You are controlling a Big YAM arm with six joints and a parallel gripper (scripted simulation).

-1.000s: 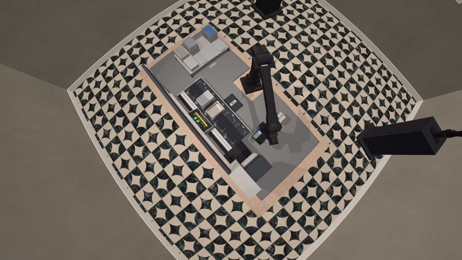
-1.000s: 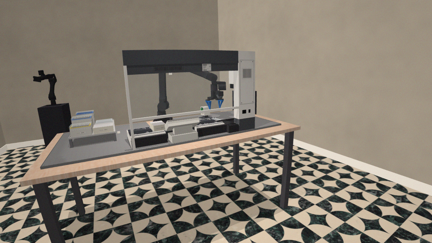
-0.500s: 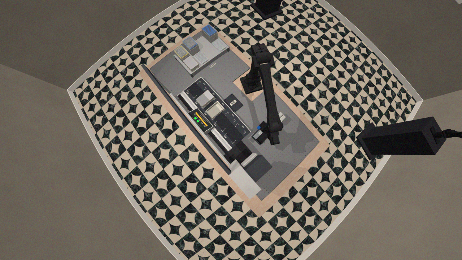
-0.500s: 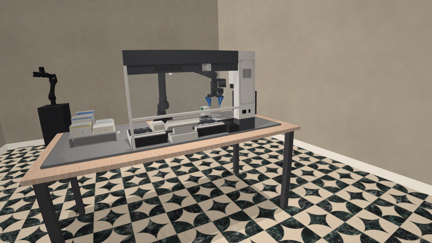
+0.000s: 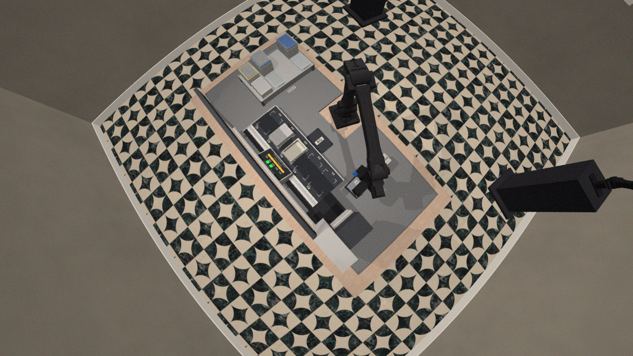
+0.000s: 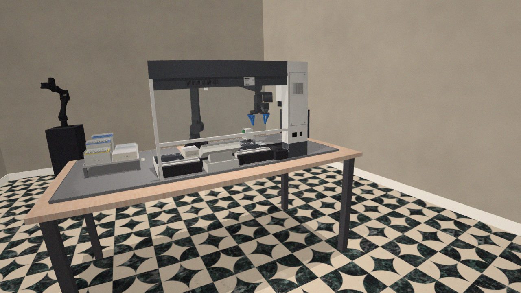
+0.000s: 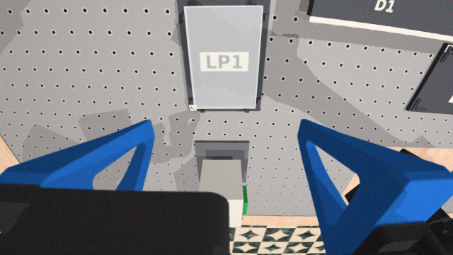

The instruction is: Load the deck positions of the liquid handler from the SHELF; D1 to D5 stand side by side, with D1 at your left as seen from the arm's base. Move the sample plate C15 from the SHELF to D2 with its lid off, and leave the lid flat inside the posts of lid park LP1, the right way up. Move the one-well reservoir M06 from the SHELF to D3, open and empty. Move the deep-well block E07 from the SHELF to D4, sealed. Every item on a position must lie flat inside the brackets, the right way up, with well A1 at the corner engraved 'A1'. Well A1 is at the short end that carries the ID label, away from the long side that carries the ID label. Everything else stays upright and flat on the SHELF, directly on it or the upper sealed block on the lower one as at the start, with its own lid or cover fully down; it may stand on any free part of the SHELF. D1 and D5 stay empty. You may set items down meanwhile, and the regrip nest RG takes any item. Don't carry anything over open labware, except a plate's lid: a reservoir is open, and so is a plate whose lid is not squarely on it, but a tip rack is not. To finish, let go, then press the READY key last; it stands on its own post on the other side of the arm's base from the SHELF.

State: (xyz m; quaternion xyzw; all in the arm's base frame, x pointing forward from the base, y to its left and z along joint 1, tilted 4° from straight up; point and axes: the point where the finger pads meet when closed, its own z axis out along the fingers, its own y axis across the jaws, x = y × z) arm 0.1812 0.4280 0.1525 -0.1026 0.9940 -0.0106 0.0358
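Jaws are hanging wide open and empty above LP1, lid (image 7: 224,57) lying in its park; I'd keep rising, clear of the lid.

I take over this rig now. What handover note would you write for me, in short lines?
Gripper: open, empty, above LP1.
Lid: lies flat inside the LP1 posts.
Reservoir is on D3 and the sealed block is on D4.
D2 looks empty from above, so the plate is not there yet.
Left to do: bring the sample plate to D2, then press READY.
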